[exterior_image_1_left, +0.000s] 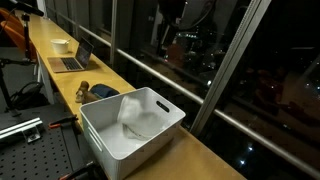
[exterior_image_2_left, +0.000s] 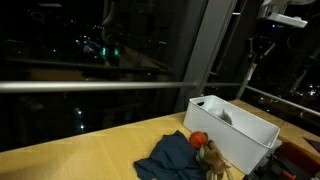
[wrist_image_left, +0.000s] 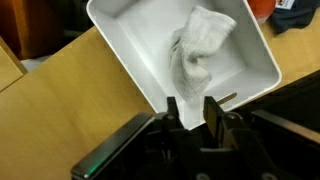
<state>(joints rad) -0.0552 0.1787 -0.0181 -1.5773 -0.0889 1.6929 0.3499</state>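
Observation:
A white plastic bin (wrist_image_left: 262, 62) fills the wrist view, with a crumpled white cloth (wrist_image_left: 195, 50) falling loose into it. My gripper (wrist_image_left: 192, 115) hovers high over the bin's near corner. Its two dark fingers (wrist_image_left: 213, 112) stand apart, and only the bin's white corner shows between them. In an exterior view the gripper (exterior_image_2_left: 261, 46) hangs well above the bin (exterior_image_2_left: 245, 140). The cloth (exterior_image_1_left: 135, 118) is still dropping into the bin, apart from the gripper.
On the wooden counter (exterior_image_1_left: 190, 150) beside the bin lie a blue cloth (exterior_image_2_left: 172, 155), a red ball (exterior_image_2_left: 198, 139) and a brown toy (exterior_image_1_left: 85, 92). Farther along are a laptop (exterior_image_1_left: 70, 60) and a white cup (exterior_image_1_left: 61, 45). A dark window runs along the counter's back.

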